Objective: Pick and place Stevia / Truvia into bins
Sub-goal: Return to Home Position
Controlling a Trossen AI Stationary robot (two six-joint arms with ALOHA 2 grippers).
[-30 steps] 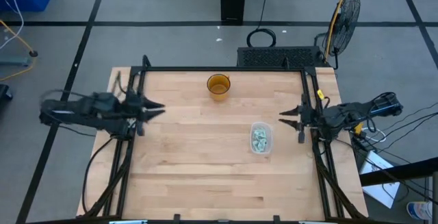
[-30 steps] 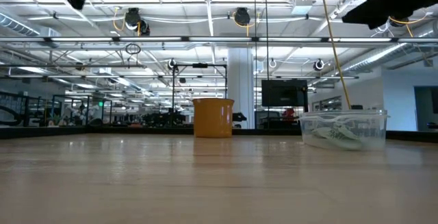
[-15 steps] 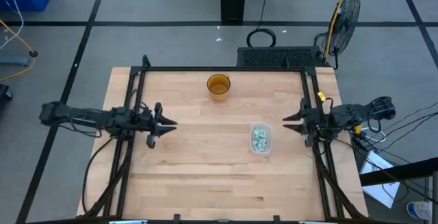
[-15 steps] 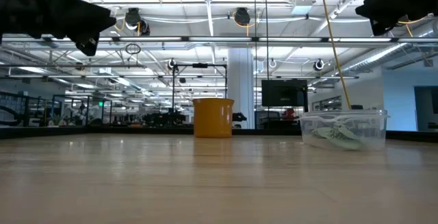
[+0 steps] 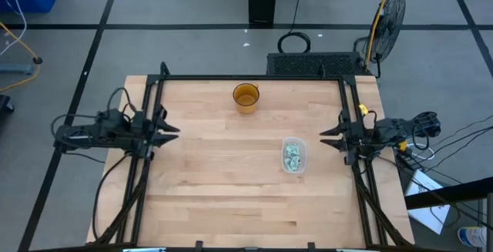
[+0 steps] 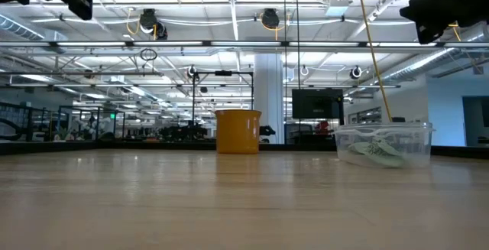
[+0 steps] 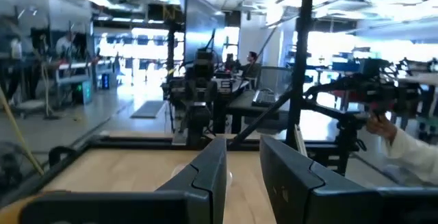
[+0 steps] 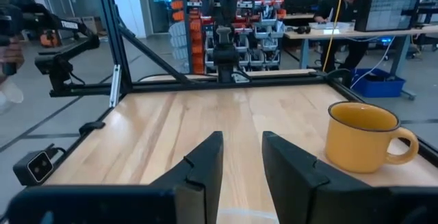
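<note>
Now, amber cup (image 5: 246, 96) at twelve o'clock; clear bin (image 5: 293, 139) toward three holds a heap of green-white Stevia sachets (image 5: 292, 156). Left gripper (image 5: 166, 134) at nine, right gripper (image 5: 323, 138) at three, both slightly parted, empty.

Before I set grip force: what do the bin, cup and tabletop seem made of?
The bin: thin clear plastic, glossy; the sachets show through its wall. The cup: opaque yellow, dark rim, soft sheen, likely enamelled metal or glazed ceramic. The tabletop: pale wood strips with visible grain, matt.
</note>
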